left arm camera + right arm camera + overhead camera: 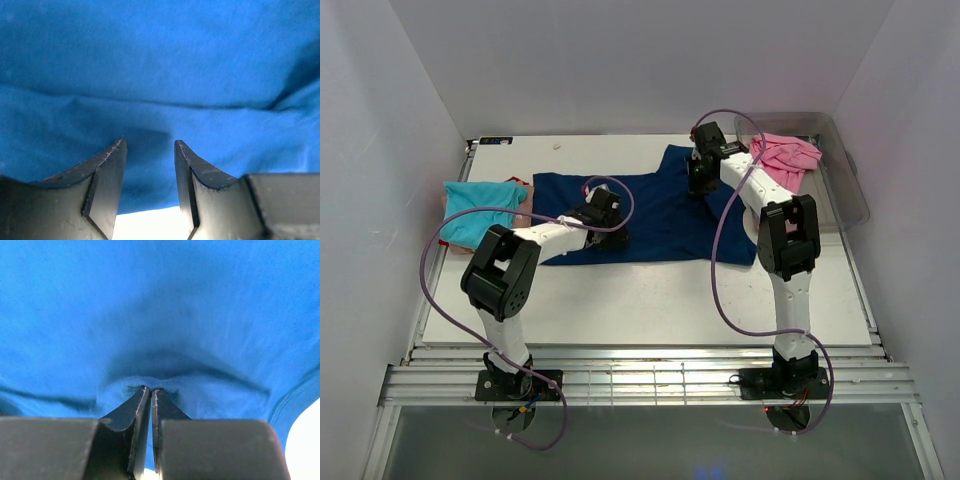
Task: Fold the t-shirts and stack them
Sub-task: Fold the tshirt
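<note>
The navy blue t-shirt (660, 215) lies spread across the middle of the table. It fills the left wrist view (160, 75) and the right wrist view (160, 305). My left gripper (605, 215) is open, low over the shirt's near-left part. Its jaws (149, 142) stand apart above the cloth's edge, with white table showing between them. My right gripper (700, 178) is over the shirt's right part, and its jaws (151, 388) are shut on a pinched fold of navy cloth. The turquoise t-shirt (480, 210) lies at the table's left edge. The pink t-shirt (785, 158) hangs over the tub.
A clear plastic tub (845, 185) stands at the far right of the white table (650, 300). A peach-coloured cloth edge (523, 215) shows under the turquoise shirt. White walls close in the left, back and right sides.
</note>
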Tool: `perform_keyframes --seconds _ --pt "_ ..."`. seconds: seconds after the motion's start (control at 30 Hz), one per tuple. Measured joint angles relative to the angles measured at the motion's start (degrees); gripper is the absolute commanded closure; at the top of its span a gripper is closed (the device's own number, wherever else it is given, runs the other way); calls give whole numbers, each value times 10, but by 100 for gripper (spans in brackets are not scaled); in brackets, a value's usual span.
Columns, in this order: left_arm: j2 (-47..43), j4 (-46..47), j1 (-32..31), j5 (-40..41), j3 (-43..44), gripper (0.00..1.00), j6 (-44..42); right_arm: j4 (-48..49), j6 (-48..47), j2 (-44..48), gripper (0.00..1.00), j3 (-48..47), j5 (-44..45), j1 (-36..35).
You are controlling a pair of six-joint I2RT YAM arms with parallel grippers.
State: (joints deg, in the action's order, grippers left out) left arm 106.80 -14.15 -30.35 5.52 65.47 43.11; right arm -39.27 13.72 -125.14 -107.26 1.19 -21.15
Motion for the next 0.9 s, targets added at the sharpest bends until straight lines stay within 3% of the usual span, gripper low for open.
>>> perform_keyframes --seconds 0.17,0.23,0.27,0.33,0.53,0.7,0.9 --pt "-25 5 -2 0 -33 46 5 5 1 -33 82 -86 28 0" --pt "-30 8 -2 -1 -41 47 7 7 1 -38 73 -88 43 0" --pt "-32 8 -2 0 -43 47 7 12 0 -40 61 -84 52 0" --pt "-34 9 -2 -1 -47 47 8 30 -4 -39 56 -66 68 0" --pt "-36 9 -3 -3 -49 46 9 62 -13 -23 55 -8 89 1" --pt "-35 4 -18 -3 -40 46 7 66 -21 46 64 39 77 1" --pt "18 -10 -70 -9 63 44 -9 78 -19 105 62 81 60 1"
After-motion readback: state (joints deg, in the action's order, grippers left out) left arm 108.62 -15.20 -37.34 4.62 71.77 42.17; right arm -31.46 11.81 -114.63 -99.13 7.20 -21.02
